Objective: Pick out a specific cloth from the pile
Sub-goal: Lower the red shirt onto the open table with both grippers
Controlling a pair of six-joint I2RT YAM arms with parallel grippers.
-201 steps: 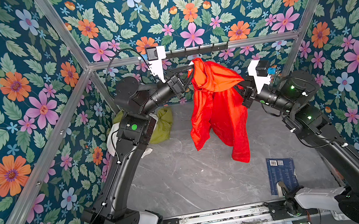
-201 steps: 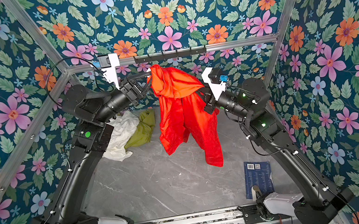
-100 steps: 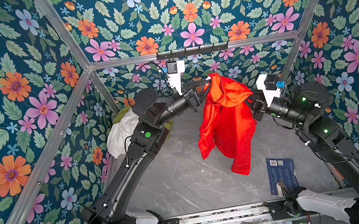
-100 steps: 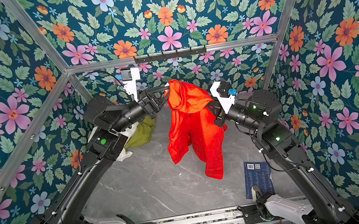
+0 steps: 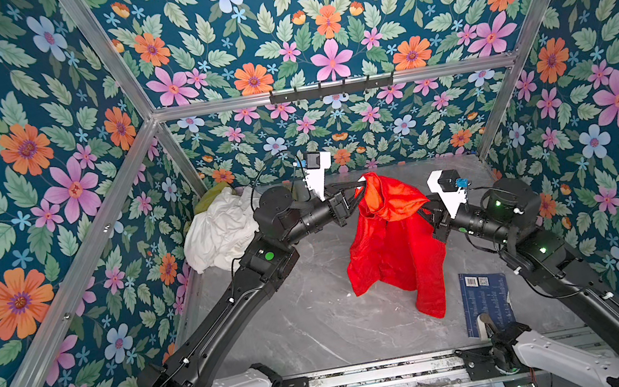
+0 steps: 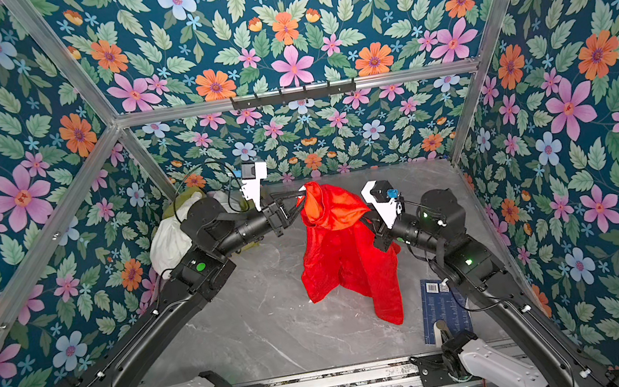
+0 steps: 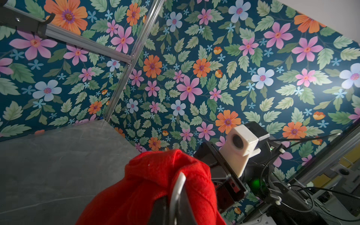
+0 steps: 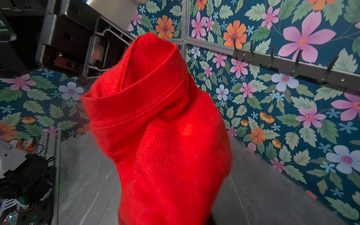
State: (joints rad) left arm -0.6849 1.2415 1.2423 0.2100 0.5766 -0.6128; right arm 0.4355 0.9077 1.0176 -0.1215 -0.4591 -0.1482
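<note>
Both top views: cloth [image 5: 392, 248], count one, bright red. It is lifted out and hangs right of centre above the desk [image 5: 312, 328], well apart from the pile [image 5: 227, 216] in the far left corner. Whether its lowest tail touches the desk cannot be told. Its bunched upper edge is slung between the left end effector [image 5: 360, 191] and the right end effector [image 5: 428, 213], count two, both clamped on the red fabric. The pile, count one, holds one white fabric [image 5: 219, 242] and one olive-green fabric [image 5: 211, 193] behind it. There is one dark blue booklet [image 5: 484, 301], flat on the desk by the right arm, and one hook rail [image 5: 331, 88] on the back wall. Left wrist view: the cloth [image 7: 155, 185] is heaped over a pale-edged finger [image 7: 179, 185], and the jaws are closed under the folds. Right wrist view: the cloth [image 8: 165, 136] fills the centre and shows a double-stitched hem [image 8: 152, 101]. This arm's own fingers are buried beneath it, and no label is visible. Handling, judged: light, limp, thin and not fragile. A slight sheen suggests it may slide through a shallow pinch. The best hold is on the stitched hem or collar, where the layers double. Loose tails could snag on the hook rail.
</note>
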